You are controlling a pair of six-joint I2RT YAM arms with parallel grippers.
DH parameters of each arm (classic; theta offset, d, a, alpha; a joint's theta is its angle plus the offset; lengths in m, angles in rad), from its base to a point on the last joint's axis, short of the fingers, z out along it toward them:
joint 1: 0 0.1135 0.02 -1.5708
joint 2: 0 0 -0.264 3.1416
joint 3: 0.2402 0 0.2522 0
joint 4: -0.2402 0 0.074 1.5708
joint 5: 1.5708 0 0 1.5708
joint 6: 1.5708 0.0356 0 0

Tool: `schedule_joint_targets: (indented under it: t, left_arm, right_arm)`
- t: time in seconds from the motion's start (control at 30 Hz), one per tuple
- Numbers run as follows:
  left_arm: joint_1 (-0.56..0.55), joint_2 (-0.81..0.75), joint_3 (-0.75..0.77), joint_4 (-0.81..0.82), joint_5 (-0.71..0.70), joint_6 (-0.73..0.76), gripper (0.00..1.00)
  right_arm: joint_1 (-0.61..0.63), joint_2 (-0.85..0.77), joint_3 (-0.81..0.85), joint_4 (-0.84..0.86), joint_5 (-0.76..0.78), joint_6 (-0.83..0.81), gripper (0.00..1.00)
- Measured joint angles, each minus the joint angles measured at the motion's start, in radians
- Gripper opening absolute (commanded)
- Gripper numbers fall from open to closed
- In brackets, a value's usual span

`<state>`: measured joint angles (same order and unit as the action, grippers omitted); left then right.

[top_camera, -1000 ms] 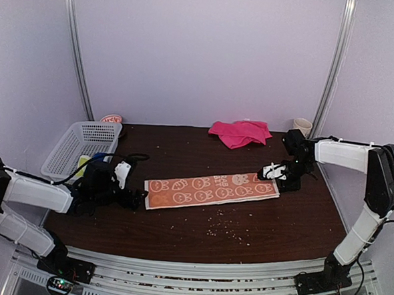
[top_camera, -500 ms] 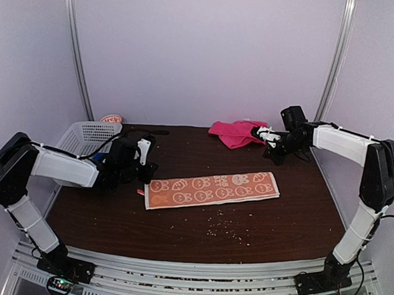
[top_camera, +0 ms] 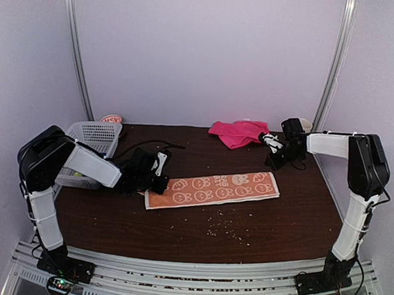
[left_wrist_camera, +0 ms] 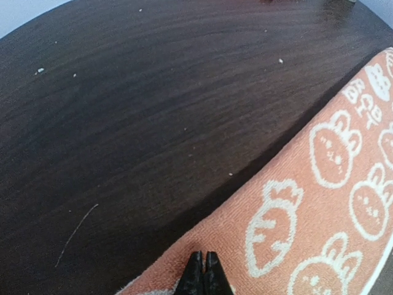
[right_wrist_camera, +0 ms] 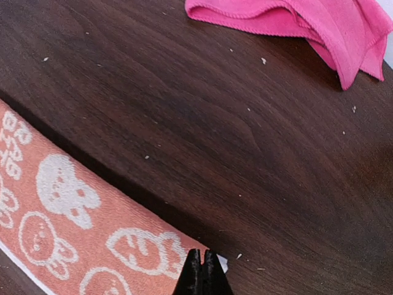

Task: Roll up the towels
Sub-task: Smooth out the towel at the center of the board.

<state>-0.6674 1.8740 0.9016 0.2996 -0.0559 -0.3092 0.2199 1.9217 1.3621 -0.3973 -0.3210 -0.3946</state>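
Observation:
The orange towel [top_camera: 211,188] with its cream cartoon pattern lies flat as a long strip mid-table. My left gripper [top_camera: 158,174] hovers at its left end, shut and holding nothing. In the left wrist view the joined fingertips [left_wrist_camera: 203,259] sit over the towel's [left_wrist_camera: 319,203] far edge. The pink towel [top_camera: 239,132] lies crumpled at the back. My right gripper [top_camera: 272,143] is shut and empty, raised between the pink towel and the orange strip's right end. The right wrist view shows its tips [right_wrist_camera: 201,257] above the orange towel's [right_wrist_camera: 73,221] corner and white loop [right_wrist_camera: 221,263], with the pink towel [right_wrist_camera: 307,24] beyond.
A white lattice basket [top_camera: 90,141] stands at the back left, behind my left arm. A cream mug [top_camera: 304,124] is at the back right, partly behind my right arm. Pale crumbs [top_camera: 222,226] are scattered in front of the orange towel.
Both grippers have shut. The left one moved right and back to the orange towel's left end. The right one left the towel's right end and rose toward the pink towel.

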Motion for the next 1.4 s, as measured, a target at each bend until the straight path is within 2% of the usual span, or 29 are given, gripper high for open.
schedule_joint_targets:
  t: [0.2, 0.5, 0.53, 0.63, 0.7, 0.8, 1.0, 1.07, 1.13, 1.3, 1.4]
  left_arm:
    - [0.000, 0.062, 0.044, -0.035, -0.034, -0.012, 0.00]
    - [0.000, 0.071, 0.056, -0.039, -0.046, -0.015, 0.00]
    - [0.000, 0.071, 0.056, -0.040, -0.048, -0.015, 0.03]
    - [0.000, 0.071, 0.062, -0.049, -0.056, -0.014, 0.31]
    - [0.000, 0.071, 0.073, -0.065, -0.064, -0.009, 0.44]
    - [0.001, 0.068, 0.080, -0.077, -0.074, -0.002, 0.58]
    - [0.003, 0.034, 0.086, -0.107, -0.083, 0.010, 0.72]
    - [0.005, 0.012, 0.091, -0.113, -0.083, 0.012, 0.72]
    - [0.006, -0.007, 0.092, -0.115, -0.083, 0.012, 0.67]
    - [0.008, -0.031, 0.092, -0.119, -0.091, 0.011, 0.35]
    - [0.015, -0.031, 0.090, -0.130, -0.099, 0.011, 0.29]
  right_arm:
    - [-0.020, 0.058, -0.002, 0.006, 0.032, 0.026, 0.00]
    - [-0.024, 0.110, -0.006, 0.006, 0.081, 0.033, 0.00]
    - [-0.024, 0.110, -0.007, 0.010, 0.092, 0.034, 0.00]
    - [-0.024, 0.106, -0.017, 0.028, 0.124, 0.035, 0.00]
    - [-0.024, 0.097, -0.027, 0.038, 0.152, 0.035, 0.00]
    - [-0.024, 0.079, -0.039, 0.039, 0.172, 0.029, 0.00]
    - [-0.026, -0.003, -0.019, -0.023, 0.120, 0.004, 0.01]
    - [-0.026, -0.031, 0.002, -0.055, 0.087, -0.006, 0.01]
    - [-0.025, -0.056, 0.006, -0.084, 0.058, -0.020, 0.01]
    - [-0.024, -0.068, -0.019, -0.153, 0.016, -0.051, 0.00]
    - [-0.021, -0.067, -0.059, -0.193, 0.005, -0.064, 0.00]
